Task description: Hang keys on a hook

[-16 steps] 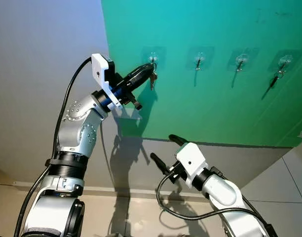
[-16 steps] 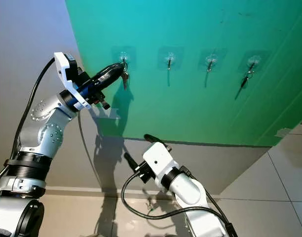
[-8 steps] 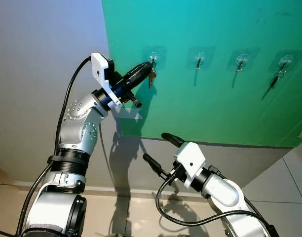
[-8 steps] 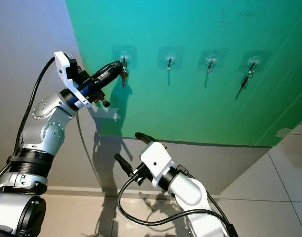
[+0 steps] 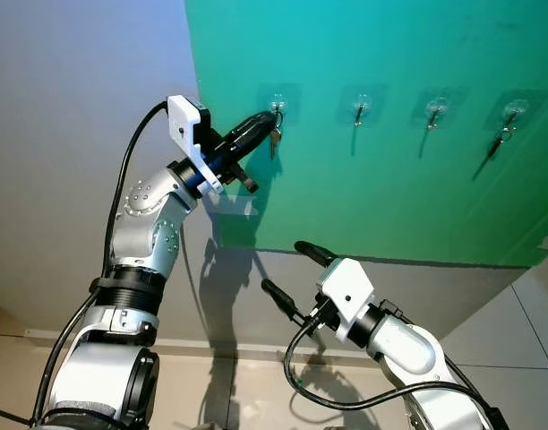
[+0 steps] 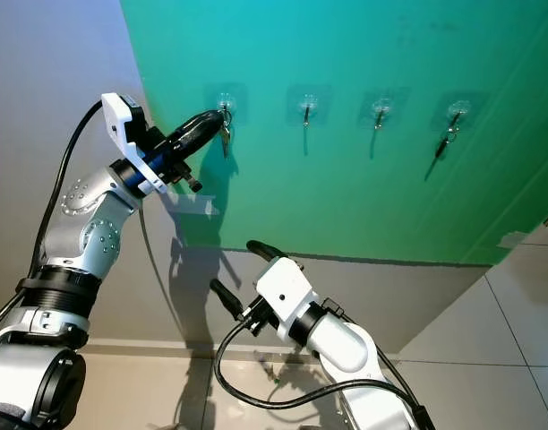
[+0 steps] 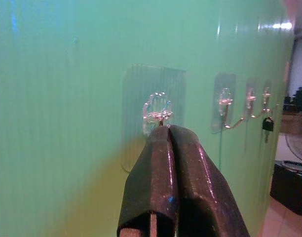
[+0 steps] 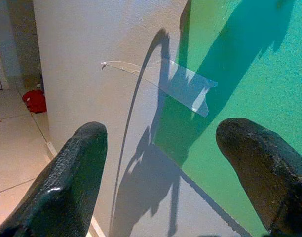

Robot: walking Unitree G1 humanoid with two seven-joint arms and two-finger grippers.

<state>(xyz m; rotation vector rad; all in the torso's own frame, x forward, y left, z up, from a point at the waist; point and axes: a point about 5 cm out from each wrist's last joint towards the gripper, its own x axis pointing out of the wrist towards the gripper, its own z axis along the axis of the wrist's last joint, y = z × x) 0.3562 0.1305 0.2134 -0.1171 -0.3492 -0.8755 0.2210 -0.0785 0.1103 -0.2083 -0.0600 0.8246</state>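
- Green panel [image 5: 390,206]: four hooks along its top edge.
- Left gripper [image 5: 267,119] hardly moved since a second ago, fingers pinched on the keys [image 5: 274,139] at the leftmost hook [image 5: 277,101]; release looks near.
- Right gripper [image 5: 287,273] spread empty below, shifted slightly.

From my left wrist camera, the closed fingers [image 7: 173,163] cover the keys [image 5: 274,139]; whether their ring sits over the hook [image 7: 158,112] I cannot tell.
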